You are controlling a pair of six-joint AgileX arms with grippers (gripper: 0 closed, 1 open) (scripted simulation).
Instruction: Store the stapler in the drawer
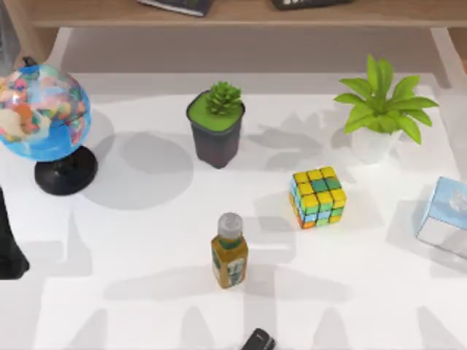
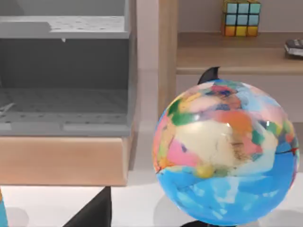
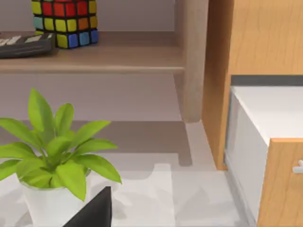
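**Stapler untouched at the near edge; the reach has yet to begin**

The small glossy black stapler (image 1: pixel 258 340) lies at the near edge of the white surface (image 1: pixel 146 306), just below the amber bottle with the grey cap (image 1: pixel 229 251). No grasp has begun, I judge. Next, one claw must descend over it.

Whether either claw is apart or together, I cannot tell.

The right wrist view shows a pulled-out, wood-fronted drawer (image 3: pixel 270 142) beside the leafy white-potted plant (image 3: pixel 52 156); the left wrist view shows the multicoloured globe (image 2: pixel 225 151).

Top view looks down; wrist views sit low — sharing globe (image 1: pixel 44 109) and plant (image 1: pixel 383 102).
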